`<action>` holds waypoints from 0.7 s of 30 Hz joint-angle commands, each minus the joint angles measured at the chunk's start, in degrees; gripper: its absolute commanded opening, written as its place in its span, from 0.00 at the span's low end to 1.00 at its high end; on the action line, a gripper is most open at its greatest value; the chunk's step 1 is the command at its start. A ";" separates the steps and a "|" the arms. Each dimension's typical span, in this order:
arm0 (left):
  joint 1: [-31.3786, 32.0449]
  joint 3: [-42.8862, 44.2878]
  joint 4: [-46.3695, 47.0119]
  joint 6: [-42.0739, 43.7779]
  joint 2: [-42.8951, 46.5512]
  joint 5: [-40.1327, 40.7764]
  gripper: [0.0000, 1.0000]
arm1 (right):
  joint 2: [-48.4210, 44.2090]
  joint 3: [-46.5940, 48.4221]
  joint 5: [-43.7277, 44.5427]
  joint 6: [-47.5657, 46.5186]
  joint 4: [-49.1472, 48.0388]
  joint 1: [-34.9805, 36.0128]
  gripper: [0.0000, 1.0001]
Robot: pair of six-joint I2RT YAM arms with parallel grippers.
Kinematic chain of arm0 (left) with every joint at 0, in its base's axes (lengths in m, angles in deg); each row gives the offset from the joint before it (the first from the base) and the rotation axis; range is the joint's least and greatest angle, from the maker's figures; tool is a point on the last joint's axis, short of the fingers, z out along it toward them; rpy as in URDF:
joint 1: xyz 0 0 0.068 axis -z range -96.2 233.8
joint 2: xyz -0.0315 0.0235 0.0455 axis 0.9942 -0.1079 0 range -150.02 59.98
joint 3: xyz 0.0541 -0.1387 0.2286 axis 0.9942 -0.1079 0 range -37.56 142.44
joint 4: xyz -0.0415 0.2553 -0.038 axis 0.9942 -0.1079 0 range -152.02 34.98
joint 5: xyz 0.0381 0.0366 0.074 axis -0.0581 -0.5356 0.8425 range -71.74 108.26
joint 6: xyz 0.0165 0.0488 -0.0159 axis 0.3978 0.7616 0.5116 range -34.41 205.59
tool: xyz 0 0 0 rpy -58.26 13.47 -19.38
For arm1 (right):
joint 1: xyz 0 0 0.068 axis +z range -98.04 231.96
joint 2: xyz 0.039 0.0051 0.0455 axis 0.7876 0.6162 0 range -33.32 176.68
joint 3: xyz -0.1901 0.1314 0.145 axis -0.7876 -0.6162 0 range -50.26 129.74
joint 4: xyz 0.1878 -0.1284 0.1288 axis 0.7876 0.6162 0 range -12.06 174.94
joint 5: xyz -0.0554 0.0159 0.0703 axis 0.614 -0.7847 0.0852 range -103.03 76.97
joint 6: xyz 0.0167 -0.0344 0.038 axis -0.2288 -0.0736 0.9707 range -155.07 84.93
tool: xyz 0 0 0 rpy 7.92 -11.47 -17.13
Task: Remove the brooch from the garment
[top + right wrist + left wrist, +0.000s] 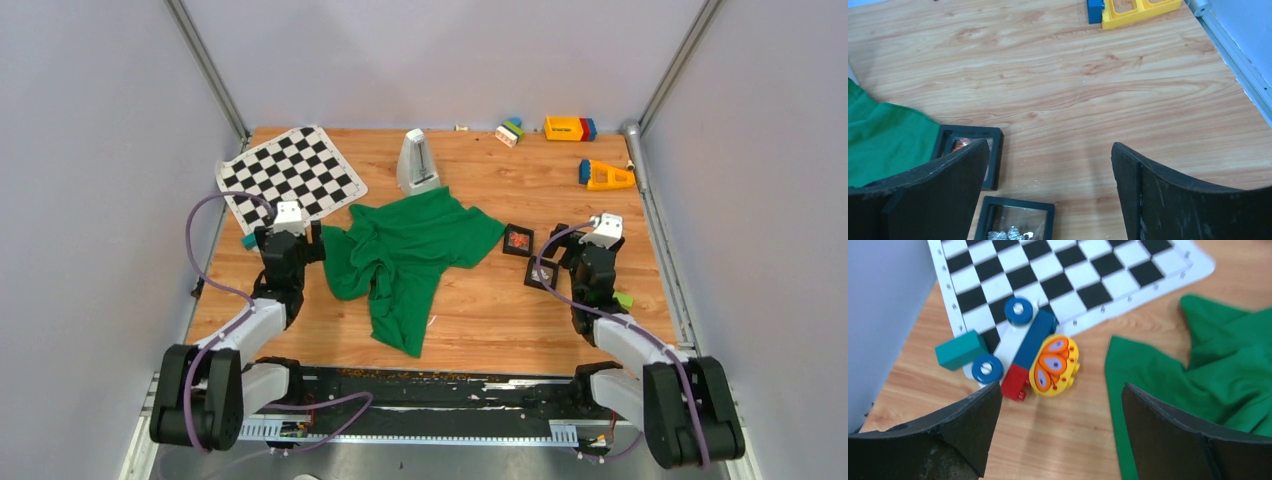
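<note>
The green garment (400,255) lies crumpled mid-table; it also shows in the left wrist view (1208,360) and the right wrist view (883,135). The brooch (518,240), red-orange in a black square border, lies on the wood right against the garment's right edge. In the right wrist view the brooch (962,142) is partly hidden behind my left finger. My right gripper (580,255) (1049,145) is open and empty, just right of the brooch. My left gripper (288,240) (1060,385) is open and empty at the garment's left edge.
A second black frame (541,273) (1015,220) holding a silver piece lies just in front of the brooch. A chequered mat (290,175) with a toy pile (1023,350) at its corner is at back left. A grey metronome (417,160) and toy blocks (570,128) stand at the back.
</note>
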 commanded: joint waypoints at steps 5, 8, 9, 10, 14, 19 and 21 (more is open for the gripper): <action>-1.01 -2.89 19.67 5.26 -6.40 -0.57 0.94 | 13.38 -0.99 0.74 -6.20 -22.27 -2.63 0.87; -1.20 -0.30 18.61 6.55 -9.62 -1.73 0.88 | 19.88 -3.81 -1.80 -8.00 -35.09 -3.82 0.98; -1.53 0.70 18.33 6.04 -11.18 -1.61 0.88 | 20.03 -3.49 -3.06 -7.82 -35.03 -4.27 1.00; -1.96 -0.43 19.93 5.00 -13.61 -2.93 0.88 | 19.46 -2.44 -6.33 -6.69 -31.69 -5.47 1.00; -3.38 -5.60 40.16 3.97 -19.31 -3.29 0.93 | 22.91 -4.19 -12.03 -4.08 -37.22 -10.96 1.00; -3.43 -5.38 38.65 3.33 -20.29 -4.09 1.00 | 20.22 -2.09 -11.92 -3.21 -29.19 -10.89 1.00; -3.39 -5.01 35.38 3.30 -18.98 -4.39 1.00 | 20.15 -2.03 -11.97 -3.09 -28.67 -10.89 1.00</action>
